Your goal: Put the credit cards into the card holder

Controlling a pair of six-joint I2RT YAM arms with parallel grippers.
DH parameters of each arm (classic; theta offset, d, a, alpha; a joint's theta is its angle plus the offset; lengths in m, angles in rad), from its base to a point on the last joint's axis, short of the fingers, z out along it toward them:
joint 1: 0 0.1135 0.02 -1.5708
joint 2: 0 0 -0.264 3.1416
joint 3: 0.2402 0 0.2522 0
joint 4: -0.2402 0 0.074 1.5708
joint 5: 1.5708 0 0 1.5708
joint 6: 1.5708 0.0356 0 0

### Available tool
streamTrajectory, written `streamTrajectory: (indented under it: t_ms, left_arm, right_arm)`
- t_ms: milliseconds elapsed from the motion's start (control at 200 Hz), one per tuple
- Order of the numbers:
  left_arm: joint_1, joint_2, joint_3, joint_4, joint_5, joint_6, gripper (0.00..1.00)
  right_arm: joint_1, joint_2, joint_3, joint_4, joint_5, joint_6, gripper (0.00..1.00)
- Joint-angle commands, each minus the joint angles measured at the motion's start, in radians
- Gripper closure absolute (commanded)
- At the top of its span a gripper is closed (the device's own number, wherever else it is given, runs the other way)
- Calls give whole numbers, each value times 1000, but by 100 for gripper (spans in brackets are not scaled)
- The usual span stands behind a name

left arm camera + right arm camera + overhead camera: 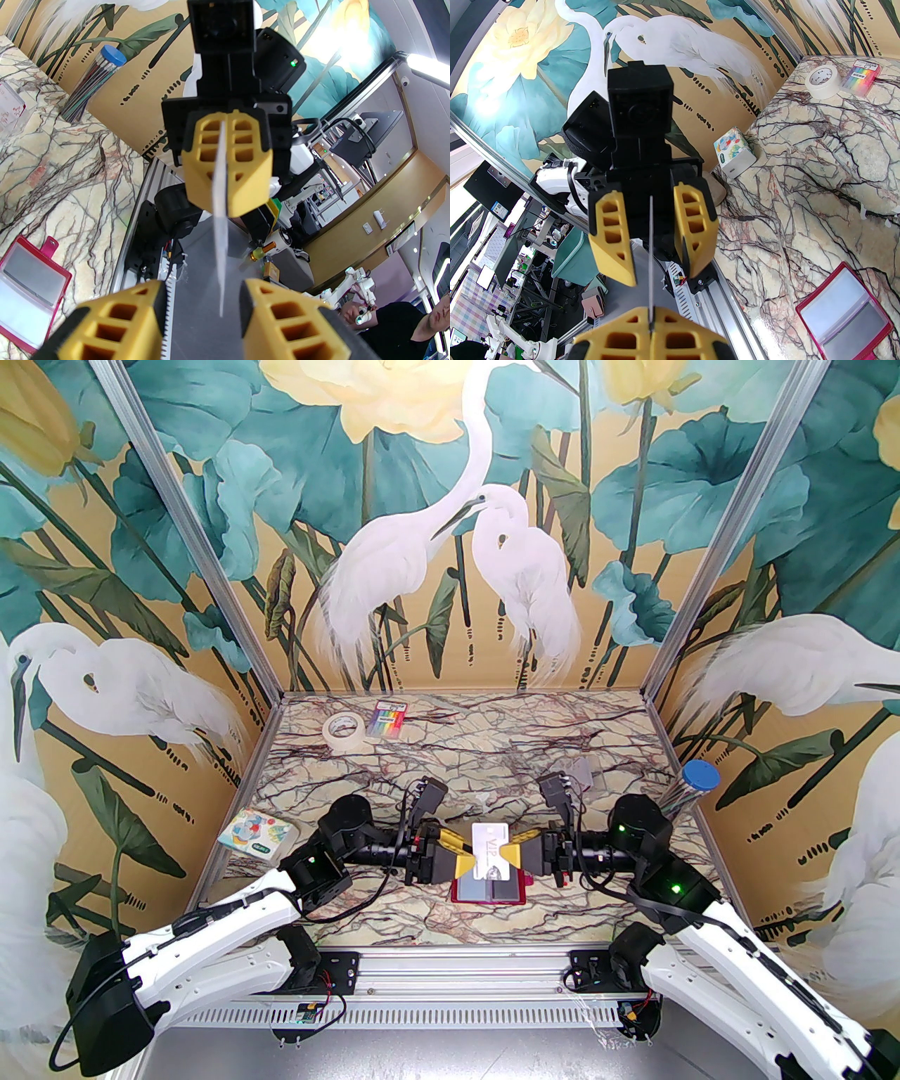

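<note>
A pale credit card (490,845) marked VIP hangs edge-on above the open dark red card holder (490,896). My right gripper (508,854) is shut on the card's right end. My left gripper (472,854) faces it, open, with the card's left end between its fingers and not touching them. In the left wrist view the card (220,253) runs from the shut right gripper (226,209) down into the gap of my left gripper (202,309). The holder (31,288) lies flat, clear sleeves showing. In the right wrist view the holder (847,313) sits at lower right.
A tape roll (344,730) and a rainbow-striped packet (390,718) lie at the back. A tissue pack (254,833) is at the left edge. A blue-capped tube (696,782) leans at the right wall. A small clear case (8,109) rests behind the right arm.
</note>
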Motion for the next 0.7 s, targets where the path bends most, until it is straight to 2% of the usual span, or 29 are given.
streamTrajectory:
  t_ms: [0,125,375,420,470,535,630,695]
  left_arm:
    - [-7,5,26,49,25,-1,62]
    - [-8,14,15,83,18,-25,69]
    - [-7,17,-12,154,6,-96,100]
    - [-9,12,-19,164,-7,-111,100]
    - [-8,8,-26,182,-16,-135,100]
    - [-7,14,-35,203,-16,-175,100]
    - [-7,34,-43,235,-4,-227,100]
    - [-8,41,-54,259,2,-252,100]
  right_arm:
    - [14,18,-2,15,25,3,100]
    - [18,28,-12,29,38,7,100]
    - [21,37,-15,43,42,-1,100]
    - [21,36,-12,36,44,-10,99]
    - [22,32,-9,26,43,-25,85]
    - [21,28,-12,31,29,-34,77]
    - [23,15,-19,51,13,-36,75]
    - [25,8,-19,53,6,-42,78]
